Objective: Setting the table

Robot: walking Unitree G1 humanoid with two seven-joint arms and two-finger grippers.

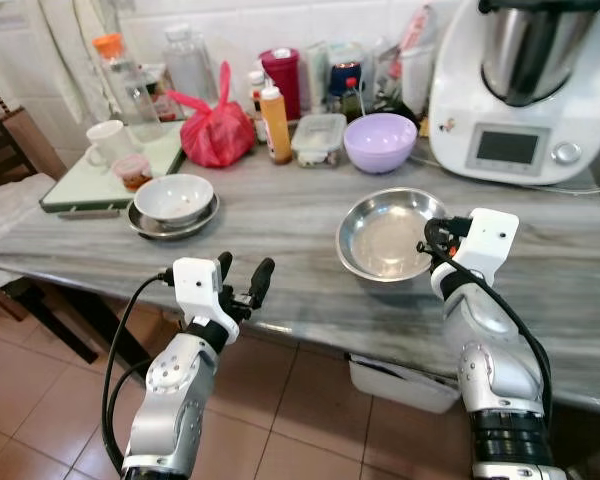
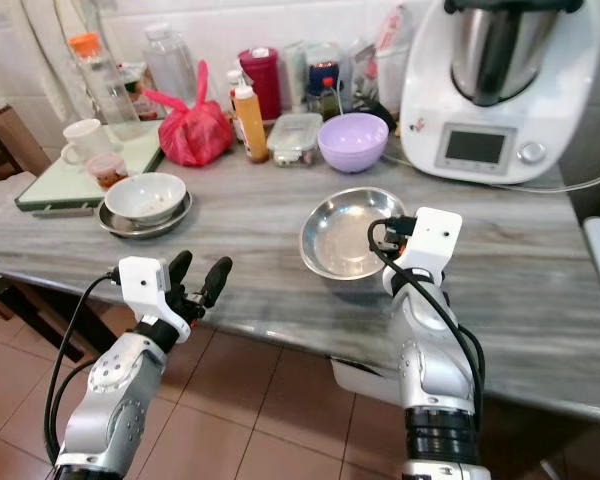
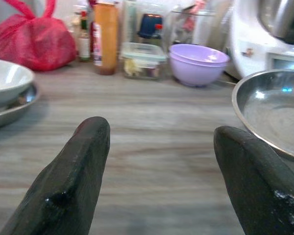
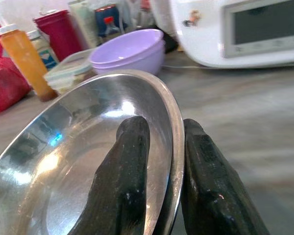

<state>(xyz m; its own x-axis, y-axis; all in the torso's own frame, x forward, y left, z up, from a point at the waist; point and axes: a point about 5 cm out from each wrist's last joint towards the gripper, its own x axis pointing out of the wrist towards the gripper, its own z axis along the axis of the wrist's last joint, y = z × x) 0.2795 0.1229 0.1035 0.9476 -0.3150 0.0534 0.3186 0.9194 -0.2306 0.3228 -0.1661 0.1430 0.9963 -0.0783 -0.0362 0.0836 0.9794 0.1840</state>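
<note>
A shiny steel bowl (image 1: 385,238) is over the grey marble counter (image 1: 300,290), in front of the purple bowl. My right gripper (image 4: 164,125) is shut on its right rim, with one finger (image 4: 130,166) inside and the other outside. The bowl looks tilted, its gripped side raised. My left gripper (image 1: 245,266) hovers open at the counter's front edge, left of the steel bowl, with nothing between its fingers (image 3: 73,181). Further left, a white bowl (image 1: 173,196) sits on a steel plate (image 1: 145,225).
Along the back stand a purple bowl (image 1: 380,140), a clear lidded box (image 1: 318,138), an orange bottle (image 1: 275,125), a red bag (image 1: 218,130) and a white kitchen machine (image 1: 525,90). A green tray (image 1: 85,185) with a mug (image 1: 108,140) lies at the far left.
</note>
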